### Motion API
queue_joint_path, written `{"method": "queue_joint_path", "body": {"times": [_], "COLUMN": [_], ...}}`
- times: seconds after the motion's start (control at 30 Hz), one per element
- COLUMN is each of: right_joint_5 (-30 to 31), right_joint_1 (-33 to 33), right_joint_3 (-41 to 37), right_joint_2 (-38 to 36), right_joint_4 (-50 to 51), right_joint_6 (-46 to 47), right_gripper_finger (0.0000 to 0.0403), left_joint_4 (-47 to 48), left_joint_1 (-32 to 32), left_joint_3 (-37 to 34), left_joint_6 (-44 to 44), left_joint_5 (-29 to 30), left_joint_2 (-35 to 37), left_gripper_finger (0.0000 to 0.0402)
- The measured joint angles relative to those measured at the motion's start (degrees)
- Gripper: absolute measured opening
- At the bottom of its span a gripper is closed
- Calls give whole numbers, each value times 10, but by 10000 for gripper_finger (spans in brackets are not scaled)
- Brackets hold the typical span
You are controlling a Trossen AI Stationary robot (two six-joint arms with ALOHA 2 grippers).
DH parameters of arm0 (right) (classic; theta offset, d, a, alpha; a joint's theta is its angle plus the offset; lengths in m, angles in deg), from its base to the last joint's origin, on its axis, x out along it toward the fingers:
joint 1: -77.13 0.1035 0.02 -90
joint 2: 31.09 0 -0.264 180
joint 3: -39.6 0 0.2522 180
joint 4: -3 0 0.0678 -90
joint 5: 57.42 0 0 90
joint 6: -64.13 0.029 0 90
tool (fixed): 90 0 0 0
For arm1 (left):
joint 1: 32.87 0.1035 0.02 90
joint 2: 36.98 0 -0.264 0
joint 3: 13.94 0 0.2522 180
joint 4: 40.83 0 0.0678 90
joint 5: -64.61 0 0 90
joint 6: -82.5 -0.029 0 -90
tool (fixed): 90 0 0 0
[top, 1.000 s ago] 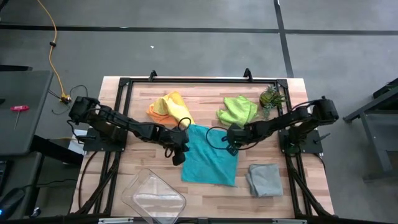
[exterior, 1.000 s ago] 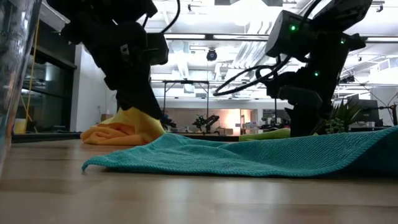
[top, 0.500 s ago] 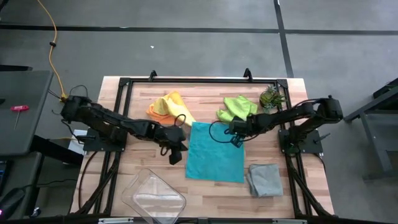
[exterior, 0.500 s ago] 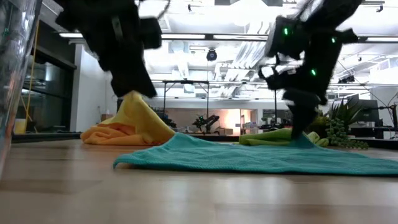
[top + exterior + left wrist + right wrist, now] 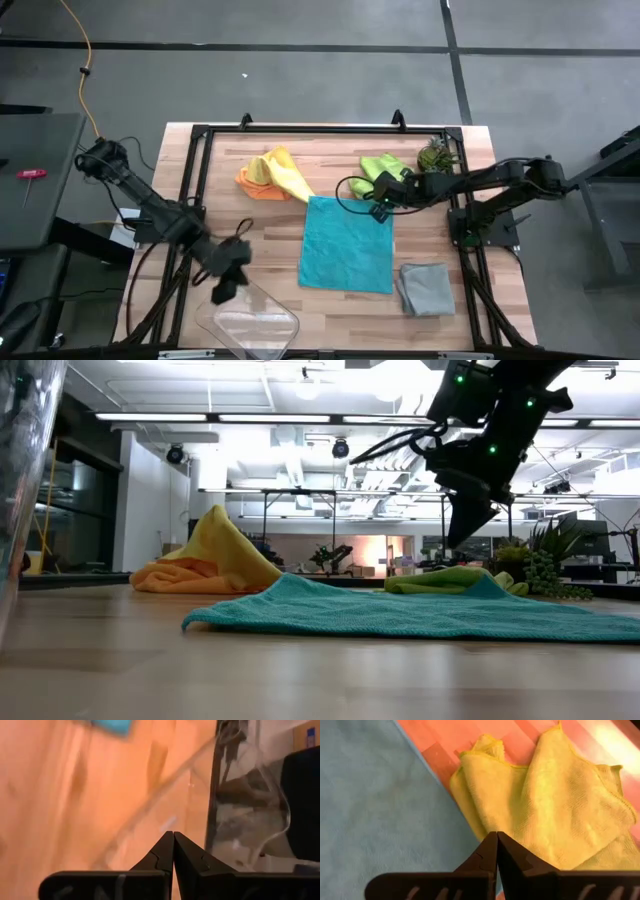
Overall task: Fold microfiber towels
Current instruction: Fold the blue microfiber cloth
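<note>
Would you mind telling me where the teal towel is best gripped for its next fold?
Probably at its two corners nearest the tray side. The teal towel lies spread flat, so only edges and corners offer a pinch. Come from above, each gripper taking one corner. The right gripper hangs shut by the far corner; the left gripper is shut by the clear tray.

A teal blue towel point(image 5: 347, 244) is seen on the pale, striped wooden table point(image 5: 470, 306). A yellow towel point(image 5: 286, 173), an orange towel point(image 5: 252, 179), a lime green towel point(image 5: 378, 167) and a grey towel point(image 5: 426, 288) are also seen.
</note>
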Motion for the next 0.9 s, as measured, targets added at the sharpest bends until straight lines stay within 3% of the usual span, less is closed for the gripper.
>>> {"method": "queue_joint_path", "body": {"times": [0.17,0.27,0.4,0.6,0.9], "right_joint_5": [0,-1,-2,-2,0], "right_joint_1": [-17,-25,-33,-39,-39], "right_joint_3": [0,0,0,0,0], "right_joint_2": [0,0,0,0,0], "right_joint_4": [-13,-21,-22,-25,-28], "right_joint_6": [-23,-29,-29,-29,-29], "right_gripper_finger": [0,0,0,0,0], "left_joint_4": [58,103,182,198,213], "left_joint_1": [-77,-96,-99,-101,-105], "left_joint_3": [0,11,50,68,69], "left_joint_6": [194,264,307,346,391], "left_joint_5": [17,22,17,-76,-86], "left_joint_2": [-22,-30,-45,-75,-116], "left_gripper_finger": [0,0,0,0,0]}}
